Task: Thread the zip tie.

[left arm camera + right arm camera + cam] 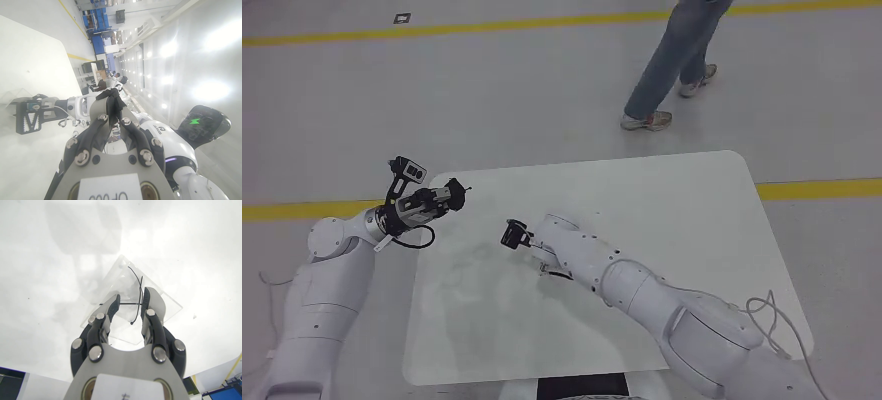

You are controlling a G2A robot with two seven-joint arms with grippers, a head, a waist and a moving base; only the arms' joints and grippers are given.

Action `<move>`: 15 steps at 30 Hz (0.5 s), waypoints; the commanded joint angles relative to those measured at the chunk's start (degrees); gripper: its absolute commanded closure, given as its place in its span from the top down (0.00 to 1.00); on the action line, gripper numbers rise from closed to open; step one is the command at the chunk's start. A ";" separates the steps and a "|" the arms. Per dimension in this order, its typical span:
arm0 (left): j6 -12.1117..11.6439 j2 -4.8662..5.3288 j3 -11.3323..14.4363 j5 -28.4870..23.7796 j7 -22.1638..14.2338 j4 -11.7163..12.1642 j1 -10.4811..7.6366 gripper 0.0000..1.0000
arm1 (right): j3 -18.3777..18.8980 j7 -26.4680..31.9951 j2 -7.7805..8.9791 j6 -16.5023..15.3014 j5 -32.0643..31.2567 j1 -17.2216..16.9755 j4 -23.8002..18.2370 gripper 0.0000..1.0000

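Right claw: the right gripper (pixel 130 294) hangs partly open above the table (pixel 672 200), 1 ribbed pad (pixel 113 306) on each side of the zip tie (pixel 139 304)
Left claw: the left gripper (pixel 111 96) sits by the table's edge, well apart from the work, fingers pressed together with a ragged dark scrap at the tips; what the scrap is cannot be told
Zip tie: lies on a clear plate (pixel 166 306) in mid-table, a curved black line crossed by a straight strip (pixel 126 303); whether these are 1 tie or 2 cannot be told
Risk, grip: closing here could likely catch both strips at the crossing, or push the thin tie flat so it slips out from between the pads
Risk, plate: the plate looks loose and slick, and a downward nudge may slide it across the smooth tabletop
Materials: tie looks like thin, springy plastic with a small knob at 1 end; plate is see-through, square and hard-edged; pads are dark grooved rubber on grey metal fingers; table is matt white with rounded corners
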 commanded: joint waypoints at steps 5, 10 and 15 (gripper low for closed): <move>0.00 0.00 0.00 0.00 0.00 0.00 0.00 0.00 | 0.52 -0.51 -0.62 -0.67 0.61 0.64 1.84 0.28; 0.00 0.00 0.00 0.00 0.00 0.00 0.00 0.00 | 0.67 -0.85 -1.20 -0.78 0.68 1.10 3.07 0.24; 0.00 0.00 0.00 0.00 0.00 0.00 0.00 0.00 | 0.89 -1.03 -1.68 -0.88 0.69 1.44 3.67 0.06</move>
